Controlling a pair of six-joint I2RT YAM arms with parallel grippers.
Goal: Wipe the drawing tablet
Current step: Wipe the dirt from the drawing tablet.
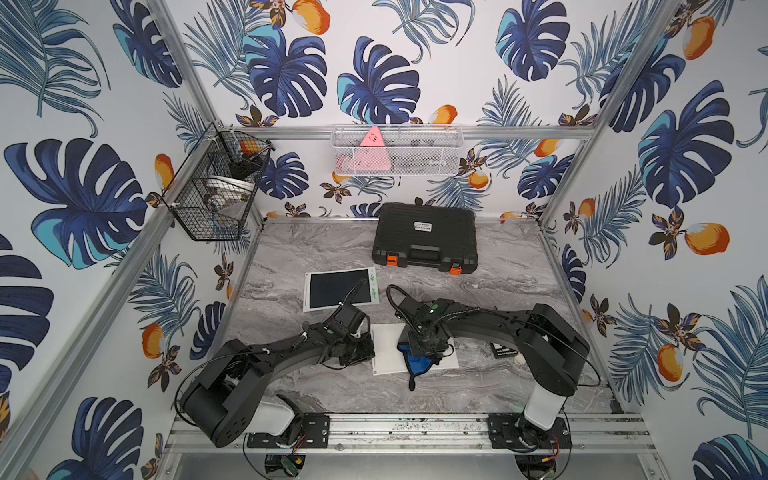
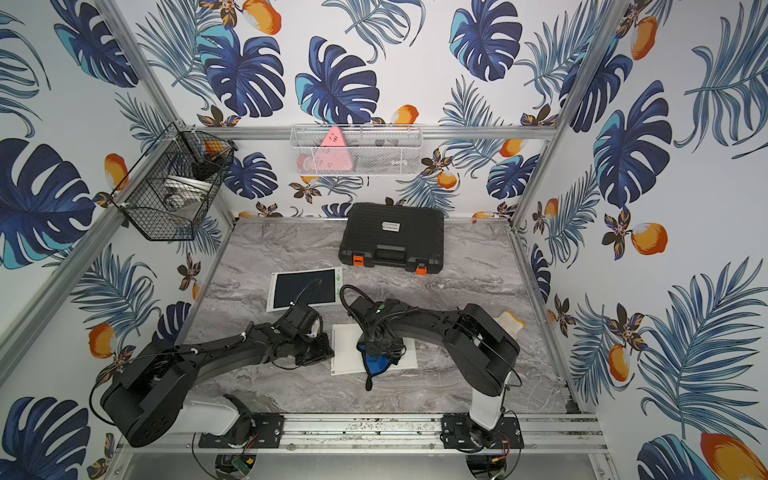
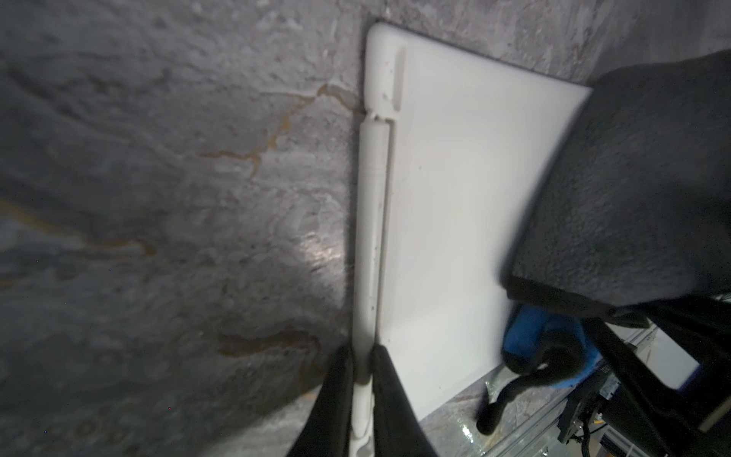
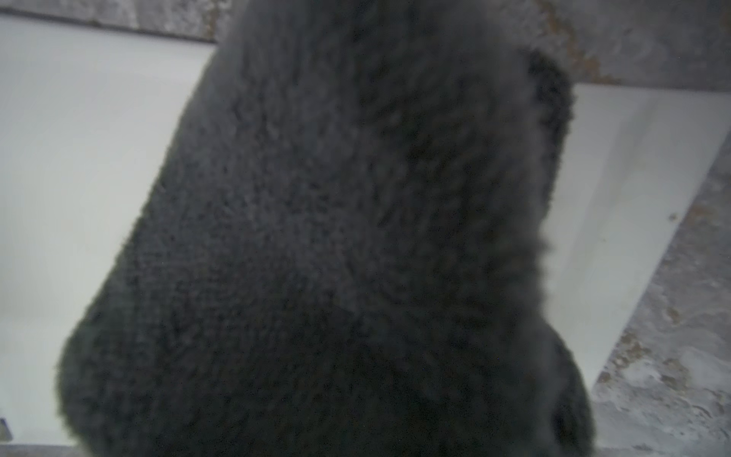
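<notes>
A white drawing tablet (image 1: 388,345) (image 2: 345,345) lies flat near the table's front middle, with a white stylus (image 3: 372,217) clipped along its left edge. My left gripper (image 3: 362,352) (image 1: 365,345) is shut on that stylus edge, one finger on each side. My right gripper (image 1: 428,345) (image 2: 382,345) points down onto a cloth (image 1: 417,361) (image 3: 633,178), grey on one face and blue on the other, that rests on the tablet's middle. In the right wrist view the cloth (image 4: 356,237) fills the picture and hides the jaws, with the tablet (image 4: 79,158) showing on either side.
A second tablet with a dark screen (image 1: 338,289) lies behind the left arm. A black case (image 1: 424,237) stands at the back. A black wire basket (image 1: 212,195) and a white one (image 1: 397,151) hang on the walls. A yellowish rag (image 2: 509,322) lies behind the right arm.
</notes>
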